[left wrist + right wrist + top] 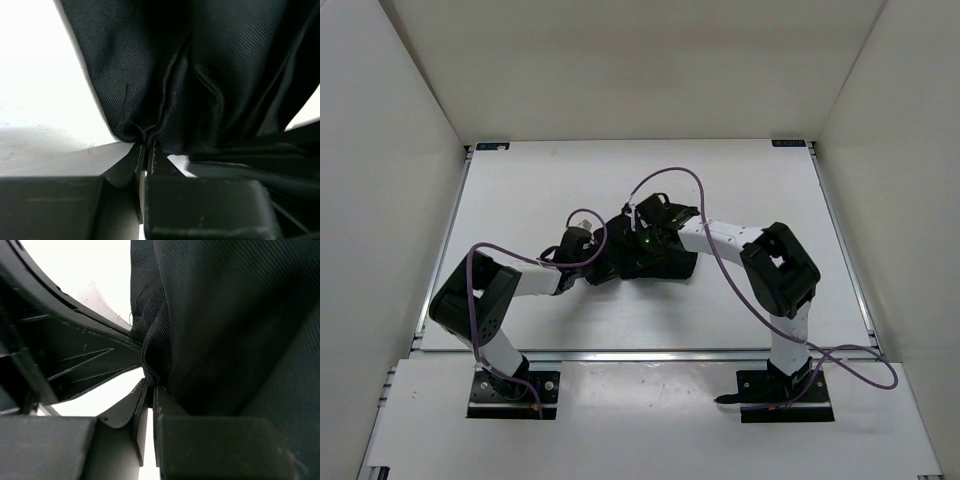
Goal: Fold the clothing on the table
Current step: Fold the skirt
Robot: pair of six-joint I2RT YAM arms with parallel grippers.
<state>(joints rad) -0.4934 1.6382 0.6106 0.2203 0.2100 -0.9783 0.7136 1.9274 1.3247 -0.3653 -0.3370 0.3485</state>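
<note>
Left gripper (145, 147) and right gripper (149, 382), both clamped tight on one black skirt (660, 265), bunched at centre of table (520, 200), its long axis running left to right between two arms.

White panels close me in: a left wall (380, 200), a right wall (910, 150) and a back wall (640, 60) rising beyond the far edge of the table (520, 190) (all three plain and matte). Light falls bright and even, greying softly in the corners.
</note>
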